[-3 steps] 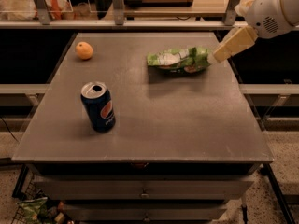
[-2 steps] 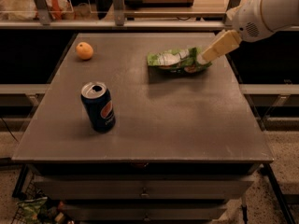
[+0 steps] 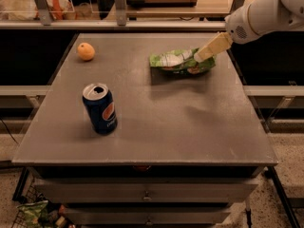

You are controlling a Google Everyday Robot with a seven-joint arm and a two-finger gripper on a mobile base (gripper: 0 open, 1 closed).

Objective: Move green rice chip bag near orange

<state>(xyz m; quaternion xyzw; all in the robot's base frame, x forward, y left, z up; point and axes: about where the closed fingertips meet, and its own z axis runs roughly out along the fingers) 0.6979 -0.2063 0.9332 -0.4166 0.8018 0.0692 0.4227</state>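
The green rice chip bag (image 3: 176, 62) lies on the grey table (image 3: 156, 127) at the back right, crinkled, light green and white. My gripper (image 3: 203, 54) comes in from the upper right on a white arm (image 3: 259, 17), and its tan tip hovers above the bag's right end, over its top edge. The orange (image 3: 86, 51) sits at the back left of the table, well apart from the bag.
An opened blue Pepsi can (image 3: 100, 109) stands upright at the front left. A shelf rail with posts (image 3: 118, 6) runs behind the table. Drawers (image 3: 147, 194) sit under the tabletop. The table edge drops off just right of the bag.
My gripper has moved left and down from beside the bag's right end to above that end. The bag, orange and can have not moved.
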